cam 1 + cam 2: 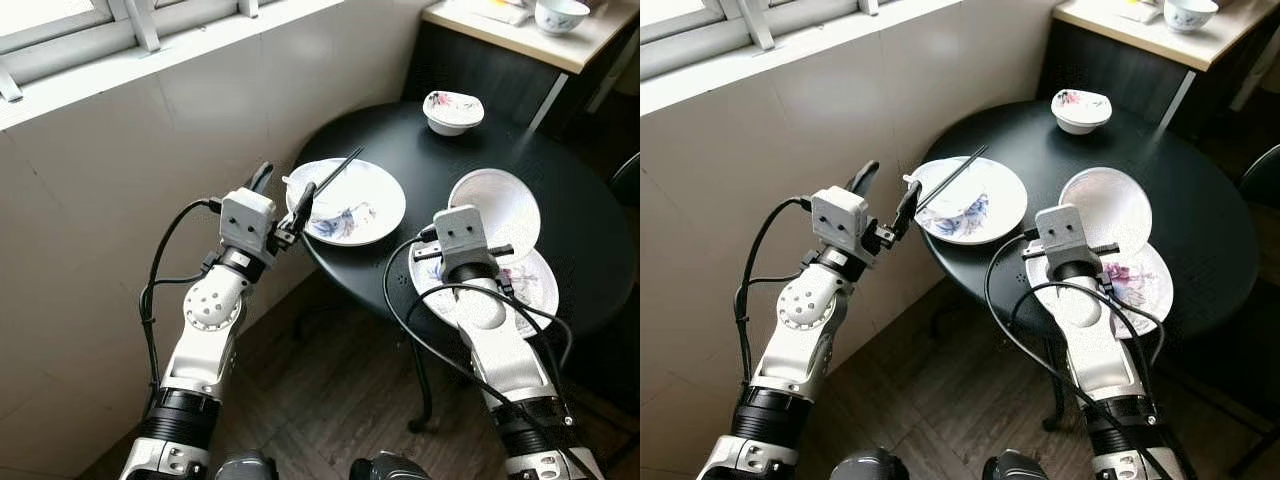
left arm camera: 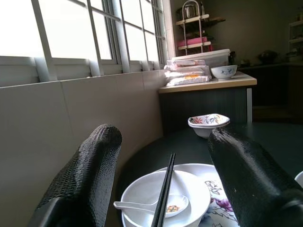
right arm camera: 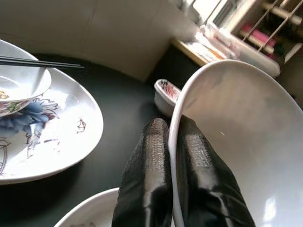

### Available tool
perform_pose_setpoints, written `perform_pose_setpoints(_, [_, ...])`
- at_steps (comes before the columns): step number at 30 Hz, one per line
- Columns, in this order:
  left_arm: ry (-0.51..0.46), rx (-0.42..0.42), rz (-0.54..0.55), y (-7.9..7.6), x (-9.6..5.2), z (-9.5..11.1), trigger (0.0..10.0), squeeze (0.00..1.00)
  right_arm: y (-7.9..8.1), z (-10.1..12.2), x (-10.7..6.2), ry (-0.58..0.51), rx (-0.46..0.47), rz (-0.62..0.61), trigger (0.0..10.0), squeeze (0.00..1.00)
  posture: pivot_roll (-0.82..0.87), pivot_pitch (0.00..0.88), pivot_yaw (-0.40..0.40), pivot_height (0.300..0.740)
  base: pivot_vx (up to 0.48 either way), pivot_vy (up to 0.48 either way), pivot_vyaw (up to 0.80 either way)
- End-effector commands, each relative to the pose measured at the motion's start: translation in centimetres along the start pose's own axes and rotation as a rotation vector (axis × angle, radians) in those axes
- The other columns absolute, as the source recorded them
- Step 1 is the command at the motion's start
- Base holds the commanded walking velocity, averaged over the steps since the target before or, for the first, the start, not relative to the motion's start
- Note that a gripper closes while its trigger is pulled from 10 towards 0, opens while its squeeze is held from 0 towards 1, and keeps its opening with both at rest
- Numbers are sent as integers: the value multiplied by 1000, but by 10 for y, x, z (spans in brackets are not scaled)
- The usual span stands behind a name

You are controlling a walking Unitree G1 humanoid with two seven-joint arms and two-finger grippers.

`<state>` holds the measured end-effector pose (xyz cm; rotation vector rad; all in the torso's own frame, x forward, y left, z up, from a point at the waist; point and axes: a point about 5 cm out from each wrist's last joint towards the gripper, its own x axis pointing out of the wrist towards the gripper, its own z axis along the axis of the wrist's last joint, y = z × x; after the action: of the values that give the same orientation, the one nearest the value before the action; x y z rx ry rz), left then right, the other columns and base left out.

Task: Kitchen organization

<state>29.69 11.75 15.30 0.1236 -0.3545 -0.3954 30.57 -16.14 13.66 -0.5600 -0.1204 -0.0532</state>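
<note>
White bowl point(image 3: 246, 142): glazed, rigid, breakable, likely slick, pinched thinly at its rim between the closed fingers of the right gripper point(image 3: 173, 189) and held tilted over a floral plate point(image 1: 535, 285) on the round black table point(image 1: 590, 200); left gripper point(image 2: 163, 189) open near bowl with chopsticks point(image 2: 163, 196).

A round black table point(image 1: 560, 190) stands on thin dark legs, tucked close against a pale tiled wall point(image 1: 120, 220). Above that wall runs a white-framed window point(image 2: 71, 38), daylight pouring in bright. Beyond the table sits a dark cabinet with a light wooden counter point(image 1: 520, 35). Under the table, brown wood-plank floor point(image 1: 330, 400). Far behind the table, a shelf rack point(image 2: 194, 28) in a dim corner.
</note>
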Motion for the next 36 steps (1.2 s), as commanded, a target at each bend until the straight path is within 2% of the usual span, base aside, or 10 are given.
perform_pose_setpoints(1, [13,4,-8,-3,0,-2,10000,0,-5,19,0,-140,-97,-35,0,0,123,0,-45,740,0,0,800])
perform_pose_setpoints(2, [13,4,-7,-2,0,-2,10000,0,-6,28,0,-201,-136,-39,0,0,123,0,-45,740,0,0,800])
perform_pose_setpoints(5, [13,4,-5,-2,0,-2,10000,0,-6,40,-2,-298,-166,-49,0,0,123,0,-45,740,0,0,800])
perform_pose_setpoints(10, [9,8,5,0,0,-1,10000,0,3,52,-7,-391,-122,-1,0,0,124,0,-44,740,0,0,800])
perform_pose_setpoints(20, [5,12,18,1,1,-1,10000,0,11,58,-12,-470,-154,35,0,0,119,0,-42,740,0,0,800])
perform_pose_setpoints(30, [1,15,32,3,1,0,10000,0,20,63,-15,-511,-128,97,0,0,119,0,-42,740,0,0,800])
perform_pose_setpoints(36, [10,3,38,4,1,0,10000,0,21,61,-15,-498,-106,106,0,0,119,0,-42,740,0,0,800])
